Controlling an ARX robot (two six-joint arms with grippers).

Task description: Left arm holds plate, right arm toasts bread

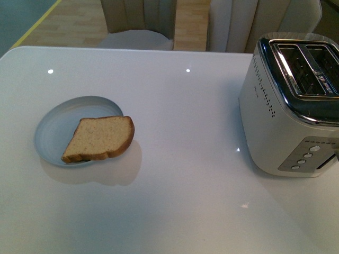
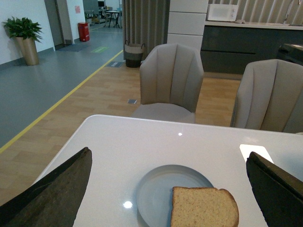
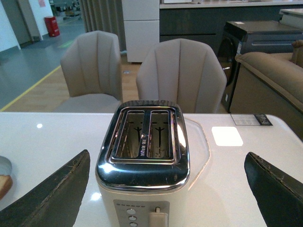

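The left arm (image 2: 168, 153) hovers near the plate (image 1: 53, 124) at the table's (image 1: 175, 201) left, jaws wide and empty. The bread (image 1: 99, 138) on it, probably light, soft and crumbly, overhangs the rim, so pinch that crust gently. Toaster (image 1: 288, 106) stands right. The right arm (image 3: 166, 155) has its jaws wide, empty.

glossy white table (image 1: 175, 132), chrome-topped toaster (image 1: 294, 106)

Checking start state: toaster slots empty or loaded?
Empty. Both slots of the toaster show only bare wire guides; the bread lies on the plate.
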